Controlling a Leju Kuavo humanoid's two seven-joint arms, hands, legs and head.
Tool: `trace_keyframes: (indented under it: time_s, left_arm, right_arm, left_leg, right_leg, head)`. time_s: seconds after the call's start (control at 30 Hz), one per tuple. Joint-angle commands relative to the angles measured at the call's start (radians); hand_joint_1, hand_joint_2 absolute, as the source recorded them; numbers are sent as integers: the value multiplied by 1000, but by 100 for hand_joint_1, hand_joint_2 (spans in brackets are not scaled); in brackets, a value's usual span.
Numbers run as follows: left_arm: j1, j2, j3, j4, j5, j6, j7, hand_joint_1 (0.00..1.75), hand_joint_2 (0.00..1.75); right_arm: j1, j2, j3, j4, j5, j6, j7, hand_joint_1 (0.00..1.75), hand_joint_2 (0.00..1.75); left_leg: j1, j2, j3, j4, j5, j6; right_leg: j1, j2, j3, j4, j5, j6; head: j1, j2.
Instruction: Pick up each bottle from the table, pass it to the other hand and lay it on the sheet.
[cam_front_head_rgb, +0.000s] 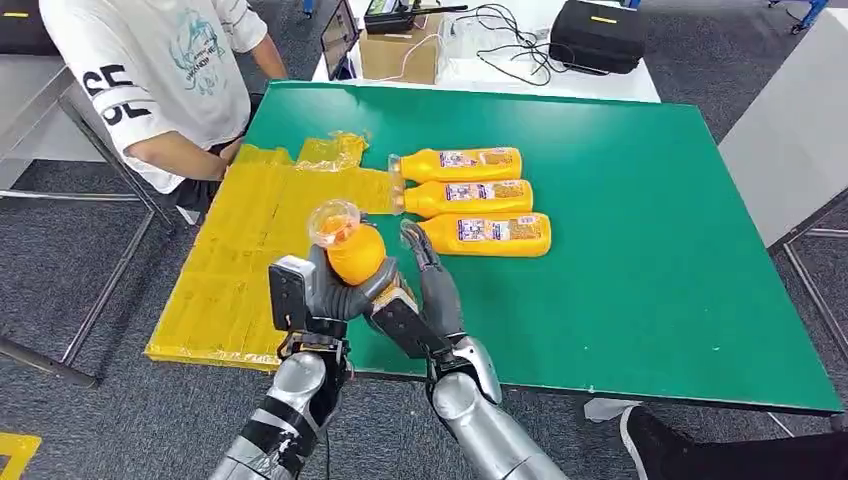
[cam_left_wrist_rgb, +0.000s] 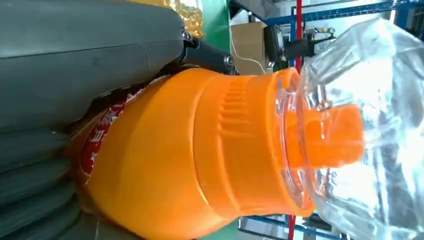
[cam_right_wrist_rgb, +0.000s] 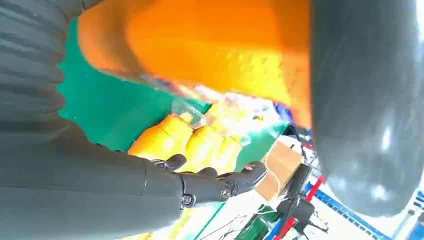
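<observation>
My left hand (cam_front_head_rgb: 322, 292) grips an orange bottle (cam_front_head_rgb: 356, 254) by its body and holds it upright-tilted above the table's front edge, its clear cap (cam_front_head_rgb: 333, 221) on top. The left wrist view shows that bottle (cam_left_wrist_rgb: 190, 160) close up in the hand (cam_left_wrist_rgb: 75, 60). My right hand (cam_front_head_rgb: 432, 285) is beside the bottle, its fingers (cam_right_wrist_rgb: 220, 182) stretched out and apart from the bottle (cam_right_wrist_rgb: 210, 45). Three more orange bottles (cam_front_head_rgb: 465, 197) lie side by side on the green table (cam_front_head_rgb: 640, 250). The yellow sheet (cam_front_head_rgb: 250, 240) covers the table's left part.
A person in a white shirt (cam_front_head_rgb: 160, 70) sits at the table's far left corner, an arm near the sheet. A cardboard box (cam_front_head_rgb: 400, 55), cables and a black case (cam_front_head_rgb: 597, 35) lie on a white table behind. The green table's right half is bare.
</observation>
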Motion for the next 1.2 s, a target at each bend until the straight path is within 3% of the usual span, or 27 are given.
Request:
trace_keyframes:
  time_s: [0.03, 0.1, 0.2, 0.4, 0.57, 0.83, 0.97, 1.1, 1.2]
  left_arm:
    - [-42, 42, 27, 59, -6, 4, 0, 175, 175]
    - [-45, 51, 44, 53, -35, 55, -11, 175, 175]
    - [-73, 115, 100, 55, -116, 124, -1, 175, 175]
    - [-174, 219, 183, 158, -527, 292, -1, 175, 175]
    - [-197, 231, 181, 205, -585, 270, 14, 175, 175]
    - [-312, 302, 73, 571, -1042, 351, 150, 175, 175]
    - [-328, 329, -3, 668, -1185, 316, 202, 175, 175]
    - [-355, 358, -96, 779, -1305, 139, 236, 175, 175]
    - [-361, 362, -109, 794, -1319, 110, 244, 175, 175]
  right_arm:
    - [-20, -32, -32, -14, -4, -10, -3, 0, 175]
    - [-2, -34, -55, -53, -28, -30, -20, 0, 175]
    - [29, -56, -100, -153, -69, -31, -32, 0, 175]
    - [32, -66, -184, -228, -148, 46, -50, 0, 175]
    - [19, -67, -187, -205, -149, 52, -59, 0, 175]
    - [-32, -54, -192, -113, -164, 102, -84, 0, 175]
    - [-47, -48, -185, -98, -164, 122, -87, 0, 175]
    - [-64, -42, -172, -75, -163, 151, -87, 0, 175]
    - [-65, -41, -169, -74, -161, 155, -87, 0, 175]
  left_leg:
    - [1, 1, 5, -1, -2, -1]
    - [1, 1, 6, 0, -3, -2]
    - [1, 0, 5, 0, -2, -2]
    - [2, 2, 5, 1, -2, -2]
    - [2, 1, 5, 0, -1, -2]
    - [1, 1, 4, -1, 0, -2]
    - [2, 2, 6, 0, -1, -3]
    - [1, 3, 4, 0, -1, -2]
    - [2, 3, 5, 0, -1, -2]
  right_leg:
    - [1, 0, 5, -1, -2, -2]
    - [1, 0, 6, 0, -2, -2]
    - [1, 0, 6, 0, -2, -2]
    - [2, 0, 4, 1, -2, -3]
    - [2, 0, 5, 0, -2, -2]
    - [1, 1, 3, 0, -1, -2]
    - [2, 1, 6, 1, -2, -3]
    - [1, 2, 3, 1, -1, -2]
    - [1, 2, 4, 1, -1, -2]
  head:
    - [0, 0]
    - [0, 0]
    - [0, 0]
    - [0, 0]
    - [0, 0]
    - [0, 0]
    - [0, 0]
    - [0, 0]
    - [0, 0]
